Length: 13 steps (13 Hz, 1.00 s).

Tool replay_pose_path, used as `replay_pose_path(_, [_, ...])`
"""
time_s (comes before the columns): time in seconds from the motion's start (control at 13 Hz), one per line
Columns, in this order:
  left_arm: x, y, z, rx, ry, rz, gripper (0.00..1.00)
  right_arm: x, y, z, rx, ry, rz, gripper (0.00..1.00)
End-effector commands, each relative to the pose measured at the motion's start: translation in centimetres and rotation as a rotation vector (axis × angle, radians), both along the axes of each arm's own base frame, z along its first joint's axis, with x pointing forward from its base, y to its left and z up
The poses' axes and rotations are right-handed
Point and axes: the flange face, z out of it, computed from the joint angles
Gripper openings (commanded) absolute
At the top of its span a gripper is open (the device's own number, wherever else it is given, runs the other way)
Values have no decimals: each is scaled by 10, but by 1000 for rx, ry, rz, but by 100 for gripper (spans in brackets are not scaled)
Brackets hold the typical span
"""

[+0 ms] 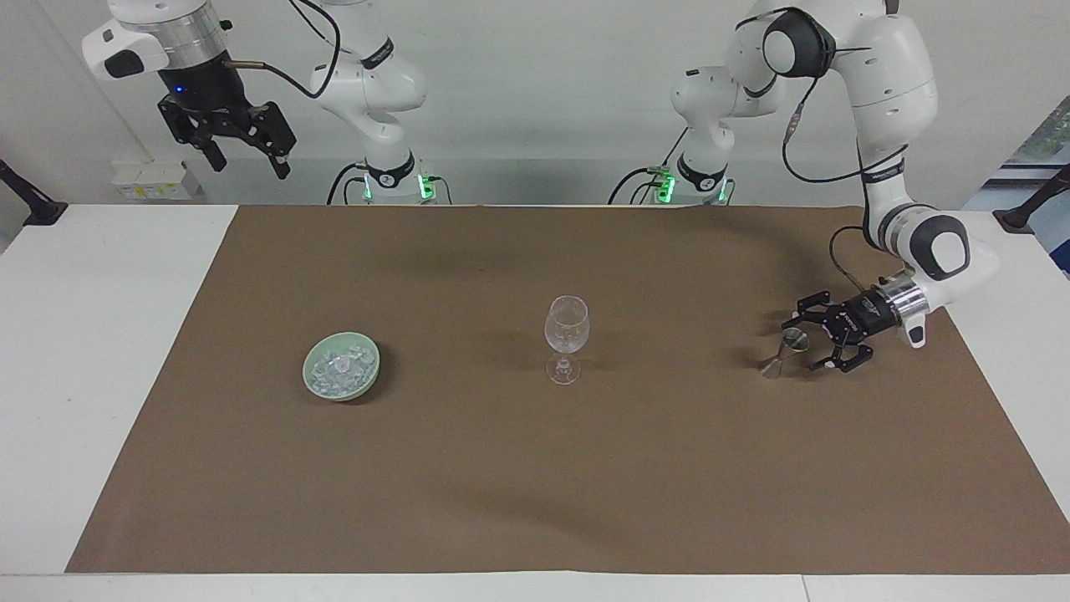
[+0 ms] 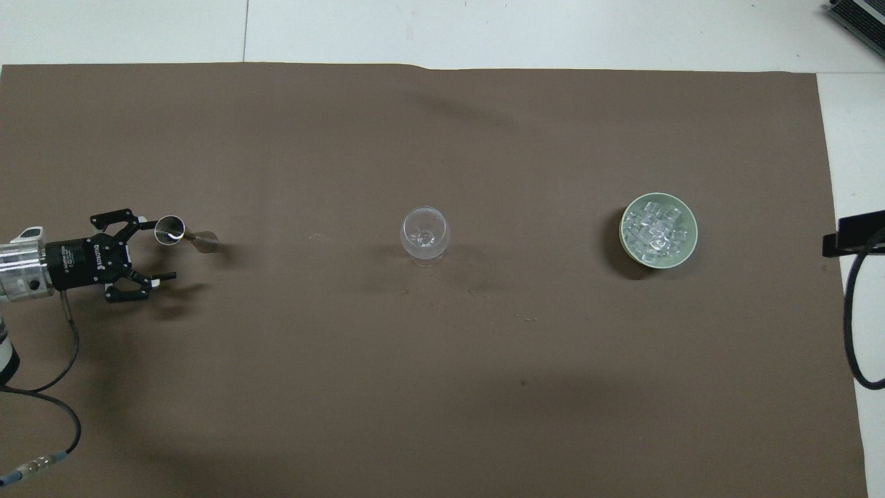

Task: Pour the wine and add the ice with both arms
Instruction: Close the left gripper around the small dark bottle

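My left gripper [image 1: 804, 343] spread wide beside the metal jigger [image 1: 784, 352], not gripping; my right gripper [image 1: 244, 157] waits raised, fingers apart.

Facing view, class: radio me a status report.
Left pincer open beside metal jigger, not gripping. Right pincer open, waiting high. Ice in green bowl. Nothing in the way.

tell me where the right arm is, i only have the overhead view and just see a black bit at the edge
observer: the right gripper hangs open high over the right arm's end of the table, waiting
operator: is the left one down low or hovering
observer: low, the left gripper lies sideways, open, level with the top of the metal measuring cup
operator: anything poured yet
observer: from the side the wine glass looks empty
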Motion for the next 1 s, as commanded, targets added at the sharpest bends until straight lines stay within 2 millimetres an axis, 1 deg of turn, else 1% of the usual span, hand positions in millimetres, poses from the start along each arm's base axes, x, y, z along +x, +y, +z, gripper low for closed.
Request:
replay_pose_path(0.0, [-10, -9, 8, -46, -53, 35, 100, -4, -1, 1, 21, -2, 18, 100])
replay_pose_path(0.15, [-8, -10, 11, -59, -89, 33, 100, -4, -1, 1, 21, -2, 18, 100])
replay_pose_path(0.23, [-6, -14, 11, -64, -93, 35, 100, -4, -1, 1, 21, -2, 18, 100])
replay_pose_path(0.39, [-10, -20, 5, -62, -81, 41, 100, -4, -2, 1, 21, -2, 16, 100])
replay_pose_path(0.46, [-10, -22, 7, -71, -89, 55, 100, -4, -1, 1, 21, -2, 19, 100])
replay_pose_path(0.54, [-9, -27, 6, -78, -89, 59, 100, -4, -1, 1, 21, -2, 18, 100])
replay_pose_path(0.77, [-6, -28, 5, -65, -94, 76, 100, -4, -1, 1, 21, -2, 18, 100])
replay_pose_path(0.93, [-4, -34, 3, -50, -93, 75, 100, -4, -1, 1, 21, -2, 18, 100])
